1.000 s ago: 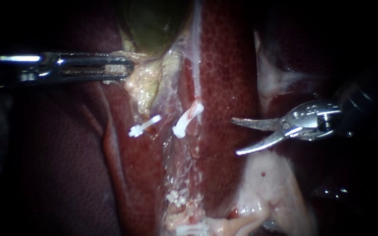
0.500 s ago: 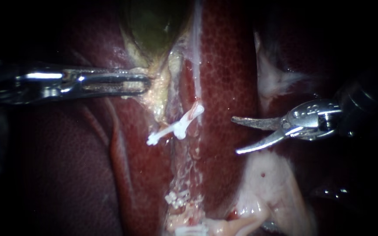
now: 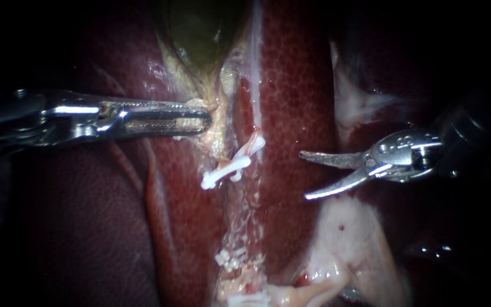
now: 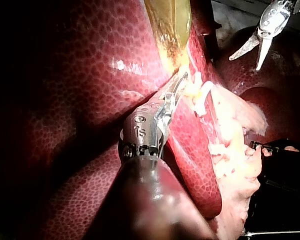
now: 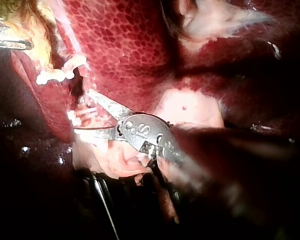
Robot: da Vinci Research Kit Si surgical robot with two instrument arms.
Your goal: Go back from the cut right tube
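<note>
One left instrument (image 3: pixel 203 119), one right instrument (image 3: pixel 304 176), one gallbladder (image 3: pixel 197 28)

Bright, polished metal is being shown by the left instrument (image 3: pixel 199 119) and right instrument (image 3: pixel 304 176). The liver (image 3: pixel 296 85) and gallbladder (image 3: pixel 200 28) are being seen as wet, smooth and glossy. The clips (image 3: pixel 223 170) are being seen as white matt plastic.

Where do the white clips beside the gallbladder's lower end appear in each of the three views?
Endoscope view: the white clips at the centre, just below the left instrument's tip.
Left wrist view: just ahead of the left instrument, slightly to one side.
Right wrist view: well ahead of the right instrument.
Shared landmark: the left instrument, close to the clips everywhere.
</note>
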